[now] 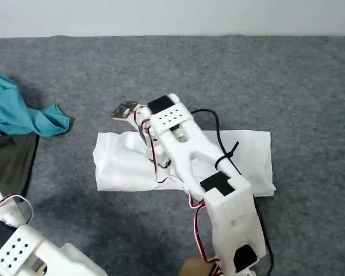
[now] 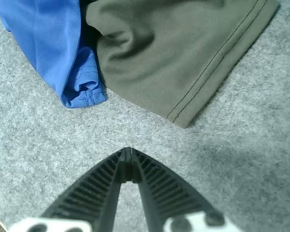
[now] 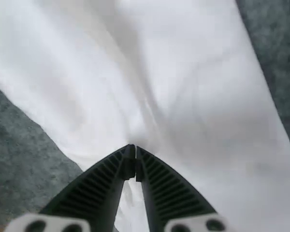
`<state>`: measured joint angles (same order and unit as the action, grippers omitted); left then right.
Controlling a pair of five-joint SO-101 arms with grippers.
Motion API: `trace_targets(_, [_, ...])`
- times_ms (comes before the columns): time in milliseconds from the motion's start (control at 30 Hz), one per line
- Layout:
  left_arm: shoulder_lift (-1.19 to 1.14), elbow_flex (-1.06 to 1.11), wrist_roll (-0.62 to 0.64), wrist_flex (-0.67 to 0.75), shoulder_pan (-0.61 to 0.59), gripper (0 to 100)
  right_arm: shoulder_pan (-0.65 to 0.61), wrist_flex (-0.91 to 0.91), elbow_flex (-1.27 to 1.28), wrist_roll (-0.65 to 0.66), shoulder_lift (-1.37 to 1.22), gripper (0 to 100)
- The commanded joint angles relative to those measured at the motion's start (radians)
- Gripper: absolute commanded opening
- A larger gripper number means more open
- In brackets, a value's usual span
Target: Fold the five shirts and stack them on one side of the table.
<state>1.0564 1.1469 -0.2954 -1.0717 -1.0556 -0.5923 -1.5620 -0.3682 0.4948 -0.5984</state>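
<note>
A white shirt lies partly folded, as a wide band, across the middle of the grey table. My right gripper is down on its left part. In the right wrist view the gripper is shut, and creases in the white shirt run into its tips, so it looks pinched on the cloth. A teal-blue shirt and an olive shirt lie crumpled at the left edge. My left gripper is shut and holds nothing, just short of the olive shirt and the blue shirt.
The left arm's white body sits at the bottom left corner. The right arm's body and black cables cross over the middle of the white shirt. Bare grey felt stretches along the back and right of the table.
</note>
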Motion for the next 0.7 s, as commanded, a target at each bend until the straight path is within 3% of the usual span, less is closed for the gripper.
trace_targets(0, [0.02,-0.005,-0.009,-0.008,-0.006,0,-0.022,-0.051,-0.083,0.003,0.071,1.0])
trace_targets(233, [0.02,-0.008,-0.009,-0.008,-0.006,0,-0.085,-0.117,-0.086,0.002,0.168,1.0])
trace_targets(667, [0.02,-0.01,-0.009,-0.002,-0.006,0,-0.073,-0.165,-0.086,0.0,-0.05,1.0])
